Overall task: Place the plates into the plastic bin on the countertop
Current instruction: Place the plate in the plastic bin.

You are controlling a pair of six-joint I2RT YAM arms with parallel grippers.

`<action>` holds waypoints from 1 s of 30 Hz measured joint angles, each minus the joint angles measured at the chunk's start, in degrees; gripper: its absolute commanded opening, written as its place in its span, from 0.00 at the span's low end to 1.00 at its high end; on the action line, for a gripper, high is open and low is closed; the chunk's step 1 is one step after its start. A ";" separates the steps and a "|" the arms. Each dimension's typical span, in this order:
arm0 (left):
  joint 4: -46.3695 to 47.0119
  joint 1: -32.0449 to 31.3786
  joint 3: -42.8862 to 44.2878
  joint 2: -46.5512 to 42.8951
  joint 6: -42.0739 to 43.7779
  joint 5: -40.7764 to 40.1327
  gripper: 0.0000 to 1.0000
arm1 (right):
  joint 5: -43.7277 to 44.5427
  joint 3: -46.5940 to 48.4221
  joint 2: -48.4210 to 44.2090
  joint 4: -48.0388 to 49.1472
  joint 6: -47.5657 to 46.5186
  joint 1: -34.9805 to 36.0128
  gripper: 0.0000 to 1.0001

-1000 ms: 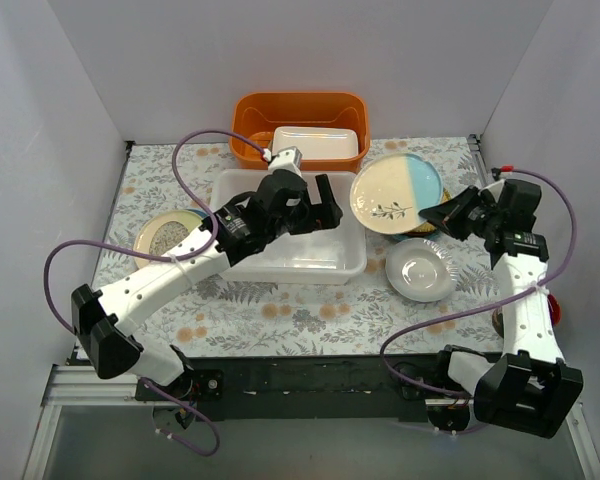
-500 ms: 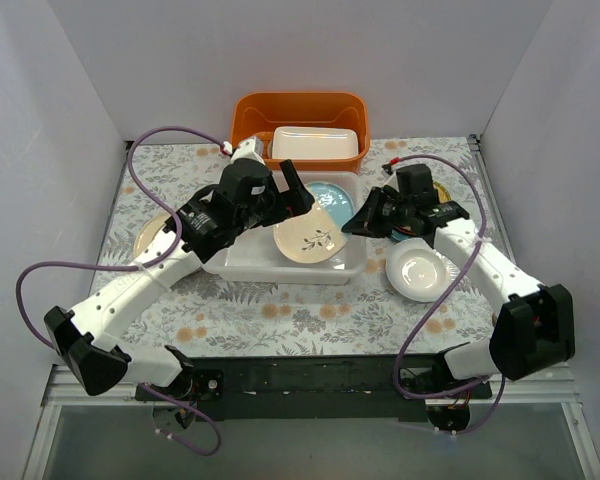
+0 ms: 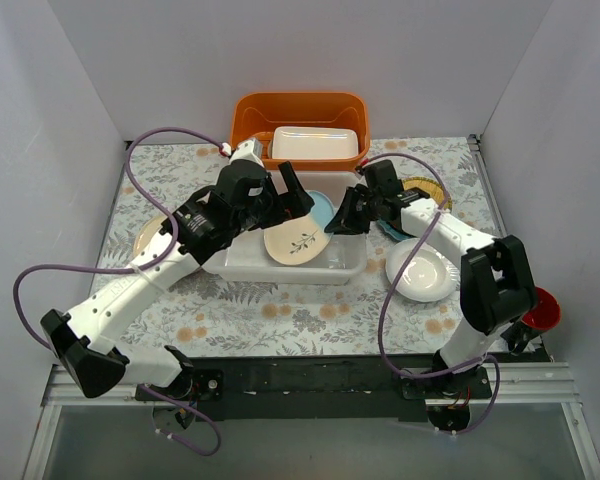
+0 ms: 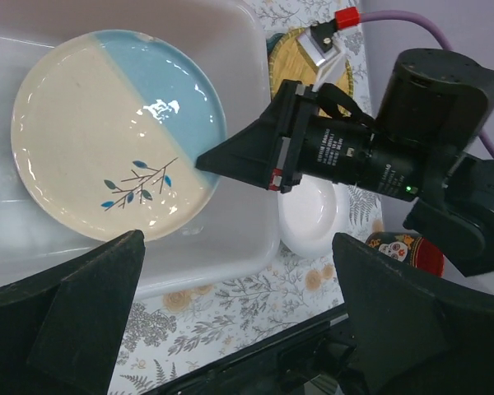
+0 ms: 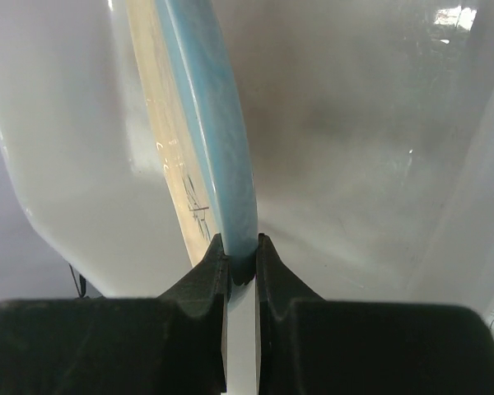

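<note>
noting, left to right: a speckled plate (image 3: 158,233) is lying on the worktop (image 3: 280,320), half hidden by the left arm. the left pincer (image 4: 239,239) is hovering above the plastic bin (image 3: 242,268), fingers spread wide, holding nothing. the cream-and-blue plate (image 4: 107,140) is sitting tilted inside the bin. the right pincer (image 5: 240,251) is pinching its blue rim, reaching in over the bin's right wall. judging: glazed ceramic, so stiff, fairly heavy, slick and chippable. a rim pinch is leaving it free to swivel, so a slow lowering is looking wise. room is running tight at that right wall, while the bin's left half is lying open. a white plate (image 3: 420,272) and a yellow woven plate (image 3: 427,190) are waiting further right.
</note>
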 measured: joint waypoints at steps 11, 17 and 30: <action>-0.04 0.00 -1.95 -1.84 0.00 0.28 0.98 | 0.33 4.70 7.34 -3.13 -1.79 0.92 0.41; 0.02 0.07 -2.14 -2.73 0.09 0.44 0.98 | 2.78 6.93 8.22 -7.48 -4.22 1.18 0.54; 0.44 0.44 -2.93 -3.41 0.22 0.57 0.98 | 9.01 11.61 8.85 -14.71 -10.64 0.26 0.68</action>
